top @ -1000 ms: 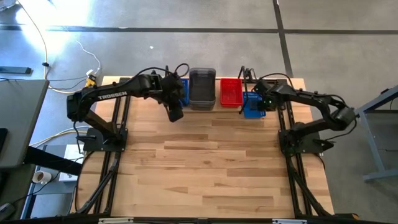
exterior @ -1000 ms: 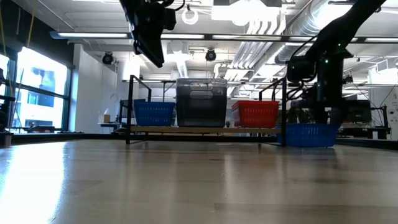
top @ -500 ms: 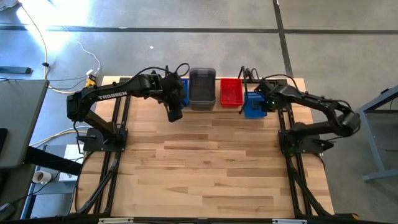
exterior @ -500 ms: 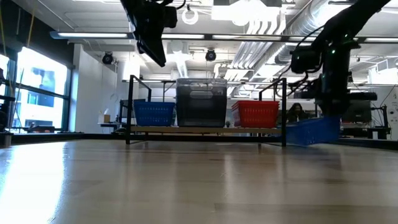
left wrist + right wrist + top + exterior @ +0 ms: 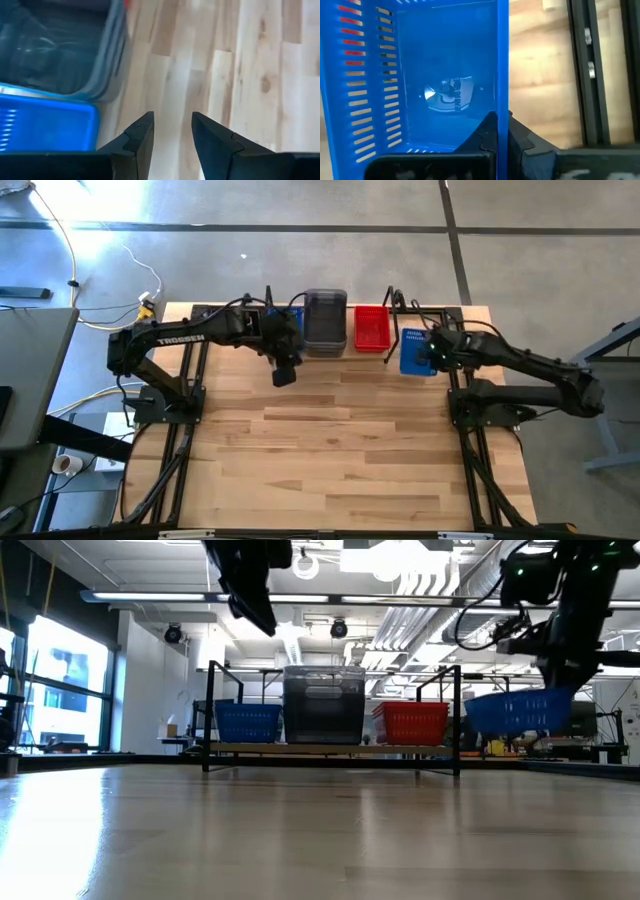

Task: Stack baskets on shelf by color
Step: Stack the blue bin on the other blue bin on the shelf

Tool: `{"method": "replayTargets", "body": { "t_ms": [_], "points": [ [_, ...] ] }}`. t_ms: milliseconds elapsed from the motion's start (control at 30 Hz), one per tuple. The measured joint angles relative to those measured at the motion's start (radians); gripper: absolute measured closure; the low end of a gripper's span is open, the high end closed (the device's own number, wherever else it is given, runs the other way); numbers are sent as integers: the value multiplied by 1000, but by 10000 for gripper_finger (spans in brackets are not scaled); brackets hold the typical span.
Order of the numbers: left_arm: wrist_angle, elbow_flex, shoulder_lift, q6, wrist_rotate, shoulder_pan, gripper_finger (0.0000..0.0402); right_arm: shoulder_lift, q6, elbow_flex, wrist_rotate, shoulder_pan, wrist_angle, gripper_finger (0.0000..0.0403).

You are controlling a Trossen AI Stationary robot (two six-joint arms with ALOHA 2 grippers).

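The black wire shelf (image 5: 330, 748) stands along the table's far edge. On it sit a blue basket (image 5: 247, 722), a grey stack of baskets (image 5: 324, 703) and a red basket (image 5: 410, 723). To the right of the shelf's post (image 5: 457, 710) a second blue basket (image 5: 517, 712) hangs in the air. My right gripper (image 5: 432, 352) is shut on this blue basket (image 5: 413, 352). My left gripper (image 5: 283, 370) hovers open and high over the table just in front of the shelf. Its wrist view shows the shelf's blue basket (image 5: 45, 122) and grey basket (image 5: 60, 50). My right gripper pinches one long side wall of the blue basket at its rim (image 5: 502, 107), with one finger (image 5: 487, 132) inside the basket and the other outside. The fingers come from above, pointing steeply down. The basket hangs about level with its opening up, clear of the table.
Black arm-mounting rails run along both sides of the table (image 5: 190, 430) (image 5: 470, 460). One rail (image 5: 585, 75) lies close beside the held basket. The wooden tabletop (image 5: 330, 450) stretches bare toward the near edge.
My right gripper has taken the blue basket up off the table. One end tipped up first, and now it hangs level and clear. The gripper has also shifted a little toward the table's right and near side. My left gripper has drifted slightly toward the right.
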State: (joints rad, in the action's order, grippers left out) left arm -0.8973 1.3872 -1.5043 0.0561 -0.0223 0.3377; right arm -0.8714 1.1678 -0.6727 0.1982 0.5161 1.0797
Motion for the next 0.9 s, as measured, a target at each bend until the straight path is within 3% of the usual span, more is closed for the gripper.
{"method": "replayTargets", "body": {
  "t_ms": [633, 900],
  "points": [
    [6, 0, 0, -295, 11, -259, 280, 33, 210, -34, -113, -407, 82, 403],
    [40, 0, -1, -373, 42, -360, 280, -29, 272, -35, -92, -545, -45, 403]
  ]
}}
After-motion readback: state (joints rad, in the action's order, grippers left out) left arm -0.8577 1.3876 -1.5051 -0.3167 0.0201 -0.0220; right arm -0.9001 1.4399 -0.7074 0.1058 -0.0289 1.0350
